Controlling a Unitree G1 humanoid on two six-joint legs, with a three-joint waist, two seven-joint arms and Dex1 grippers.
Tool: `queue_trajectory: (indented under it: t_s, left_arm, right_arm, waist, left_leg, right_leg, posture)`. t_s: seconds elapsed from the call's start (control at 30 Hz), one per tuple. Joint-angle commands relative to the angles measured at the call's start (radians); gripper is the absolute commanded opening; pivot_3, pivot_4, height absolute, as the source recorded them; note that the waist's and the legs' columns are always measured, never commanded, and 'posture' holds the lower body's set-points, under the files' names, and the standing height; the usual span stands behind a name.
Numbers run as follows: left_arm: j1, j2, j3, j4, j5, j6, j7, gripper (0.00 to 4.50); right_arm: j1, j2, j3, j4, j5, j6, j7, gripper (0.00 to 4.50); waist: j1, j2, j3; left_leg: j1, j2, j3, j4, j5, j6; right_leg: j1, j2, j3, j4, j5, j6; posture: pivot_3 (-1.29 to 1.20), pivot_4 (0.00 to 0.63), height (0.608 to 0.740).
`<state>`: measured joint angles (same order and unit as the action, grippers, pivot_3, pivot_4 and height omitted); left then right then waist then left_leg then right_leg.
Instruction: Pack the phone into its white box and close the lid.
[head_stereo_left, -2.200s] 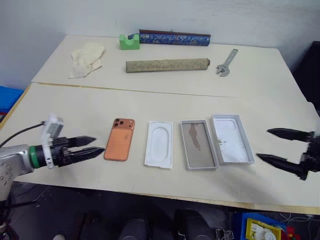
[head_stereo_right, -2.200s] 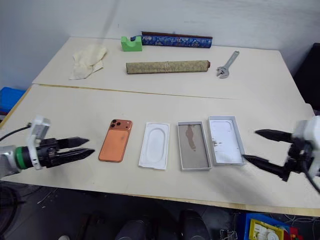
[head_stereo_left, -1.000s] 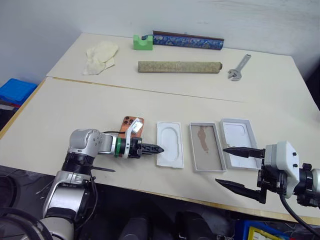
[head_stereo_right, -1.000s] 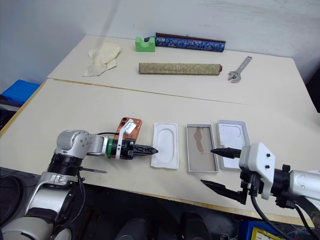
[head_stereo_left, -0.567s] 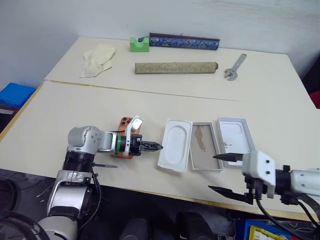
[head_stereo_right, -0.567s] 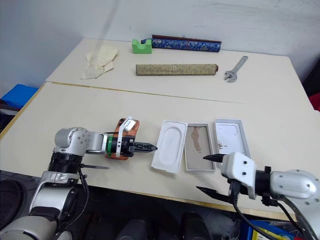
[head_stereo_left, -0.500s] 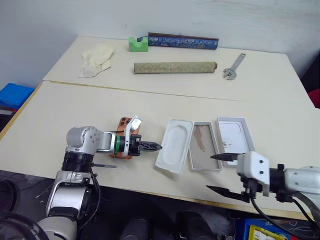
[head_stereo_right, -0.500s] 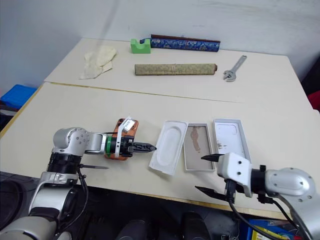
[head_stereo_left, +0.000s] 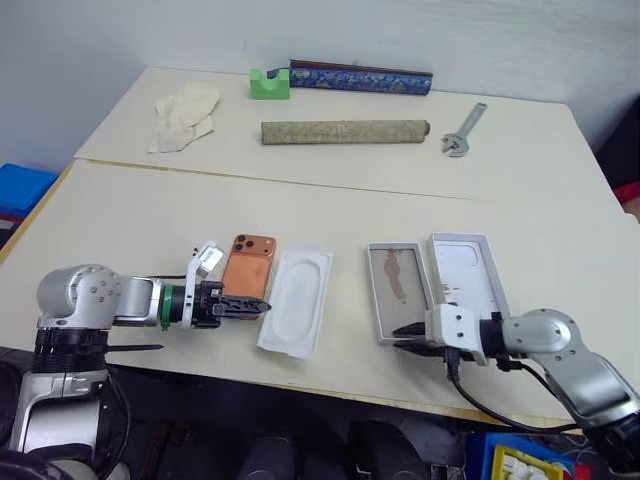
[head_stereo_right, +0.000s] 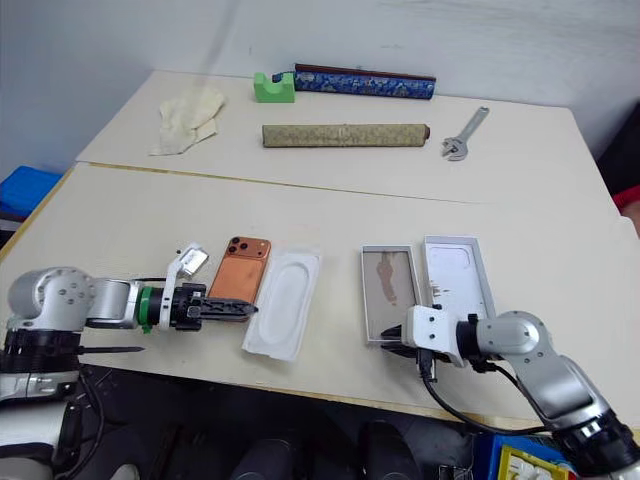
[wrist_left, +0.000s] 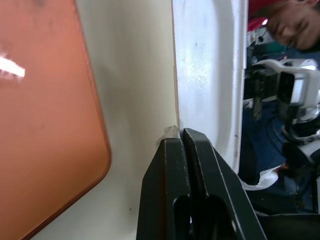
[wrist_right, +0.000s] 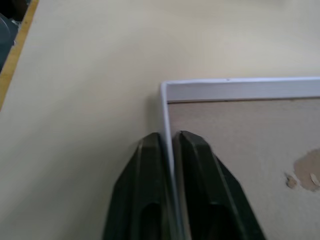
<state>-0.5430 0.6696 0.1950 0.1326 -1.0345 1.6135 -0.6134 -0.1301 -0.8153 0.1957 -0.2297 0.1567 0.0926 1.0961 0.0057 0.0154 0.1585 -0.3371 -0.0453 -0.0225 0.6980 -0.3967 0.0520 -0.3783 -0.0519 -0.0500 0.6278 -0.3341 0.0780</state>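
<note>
The orange phone (head_stereo_left: 247, 272) lies face down on the table, camera cluster at its far end. Just right of it lies a flat white insert (head_stereo_left: 300, 300) with an oval recess. My left gripper (head_stereo_left: 258, 307) is shut with its tips pinching the insert's (wrist_left: 210, 75) near left rim, beside the phone's (wrist_left: 45, 125) corner. Further right sits the white box (head_stereo_left: 390, 285), its grey floor marked by a brown smear. The lid (head_stereo_left: 465, 280) lies inside-up against its right wall. My right gripper (wrist_right: 170, 140) is closing on the box's near wall (wrist_right: 166, 115) at its left corner.
On the far table lie a wrench (head_stereo_left: 458, 130), a rolled mat (head_stereo_left: 343, 131), a green block (head_stereo_left: 268, 82), a long blue case (head_stereo_left: 360, 78) and a cloth (head_stereo_left: 183, 112). The table's front edge runs just below both grippers. A person shows past the edge in the left wrist view.
The left gripper has pulled the insert left, away from the box and up beside the phone. The right gripper has dropped to the box's near left corner and is closing on its wall.
</note>
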Motion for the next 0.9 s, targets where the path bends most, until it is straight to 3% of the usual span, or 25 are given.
queue_trajectory:
  t_s: [0.03, 0.4, 0.5, 0.67, 0.8, 0.9]
  left_arm:
    - [-0.011, -0.037, 0.089, -0.035, -0.084, 0.001, 0.107, 0.0]
    - [-0.031, -0.089, 0.107, -0.053, -0.216, 0.001, 0.314, 0.0]
    - [-0.06, -0.125, 0.086, -0.037, -0.216, 0.001, 0.335, 0.0]
    - [-0.13, -0.215, 0.035, 0.001, -0.206, 0.001, 0.374, 0.0]
    - [-0.196, -0.329, 0.013, 0.06, -0.151, 0.001, 0.435, 0.0]
    - [-0.217, -0.371, -0.009, 0.085, -0.111, 0.001, 0.45, 0.0]
  right_arm:
    - [-0.003, 0.043, 0.018, -0.084, 0.04, 0.084, -0.023, 0.04]
    - [0.035, 0.091, 0.07, -0.156, -0.017, 0.203, -0.112, 0.04]
    - [0.051, 0.07, 0.061, -0.195, 0.007, 0.226, -0.091, 0.59]
    - [0.097, 0.034, -0.083, -0.368, 0.129, 0.338, -0.113, 2.26]
    - [0.234, -0.022, -0.416, -0.549, 0.396, 0.495, -0.087, 3.59]
    - [0.331, -0.051, -0.58, -0.601, 0.468, 0.541, -0.083, 4.45]
  waist:
    - [0.0, 0.0, 0.0]
    - [-0.003, 0.0, 0.0]
    - [-0.002, 0.0, 0.0]
    - [0.007, 0.0, 0.0]
    - [0.024, -0.001, 0.0]
    - [0.025, -0.002, 0.001]
  left_leg:
    - [0.0, 0.0, 0.0, 0.0, 0.0, 0.0]
    - [0.0, -0.001, -0.001, 0.0, 0.0, 0.0]
    - [0.001, -0.001, -0.001, 0.0, 0.0, 0.0]
    - [0.0, -0.001, -0.001, 0.0, 0.0, 0.0]
    - [-0.001, -0.002, -0.002, 0.0, 0.0, -0.001]
    - [-0.001, -0.003, -0.007, 0.0, 0.0, -0.001]
  right_leg:
    - [0.0, 0.0, 0.0, 0.0, 0.0, 0.0]
    - [0.0, 0.0, 0.0, 0.001, 0.0, 0.0]
    - [0.0, 0.0, 0.0, 0.001, 0.0, 0.0]
    - [0.0, 0.0, 0.0, 0.001, 0.0, 0.0]
    - [-0.001, 0.0, 0.0, 0.0, 0.0, 0.0]
    - [0.001, 0.0, -0.001, 0.0, 0.0, 0.0]
  posture:
    - [0.0, 0.15, 0.74]
    - [0.0, 0.15, 0.74]
    - [0.0, 0.15, 0.74]
    - [0.0, 0.15, 0.74]
    - [0.0, 0.15, 0.74]
    - [0.0, 0.15, 0.74]
